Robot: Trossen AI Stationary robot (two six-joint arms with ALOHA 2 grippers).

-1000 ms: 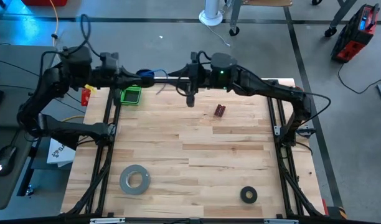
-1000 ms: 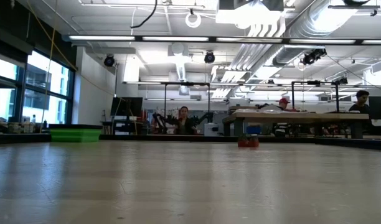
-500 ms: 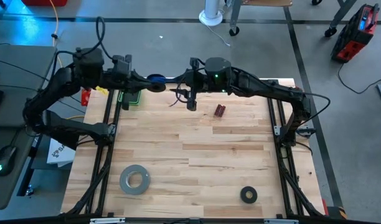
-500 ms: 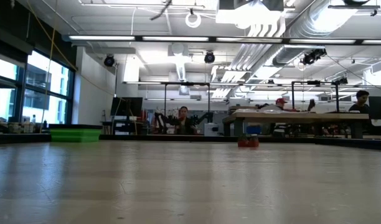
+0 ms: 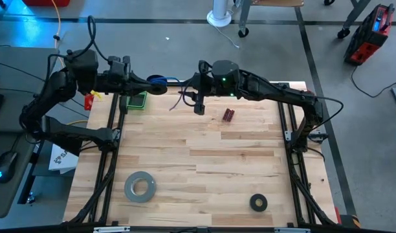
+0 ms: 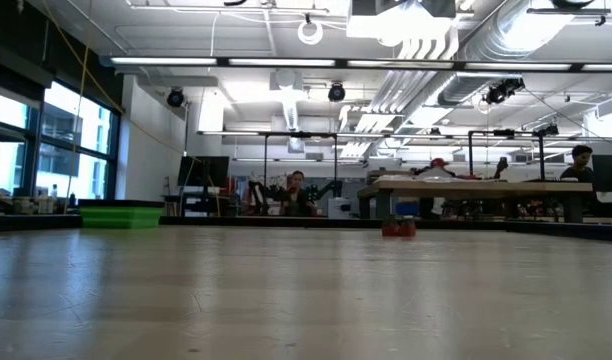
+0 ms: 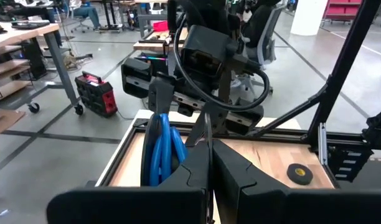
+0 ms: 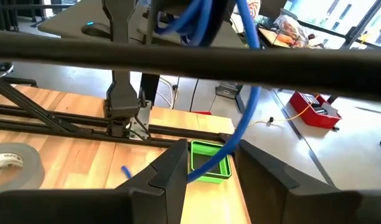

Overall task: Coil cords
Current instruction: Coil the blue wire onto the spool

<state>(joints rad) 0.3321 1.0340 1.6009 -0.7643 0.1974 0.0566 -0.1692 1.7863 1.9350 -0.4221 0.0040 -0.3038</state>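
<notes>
The table was pale wooden planking, smooth and butt-jointed, edged by a black metal frame. On it lay a flat grey tape roll toward 7 o'clock, a smaller black ring toward 5 o'clock, a small dark red ridged piece toward 1 o'clock and a bright green plastic tray at the far edge toward 11 o'clock.

The blue cord, thin and glossy, hung in several long loops bunched together above the table's far edge, near 12 o'clock. The left gripper reached in from 10 o'clock, its jaws pressed together on the top of that bundle, the loops draping just beside its dark fingers. One strand ran on from the bundle and curved down between the parted fingers of the right gripper, which pointed nearly level, leftward toward the coil, from just right of it; whether the jaws touched the strand could not be told.
</notes>
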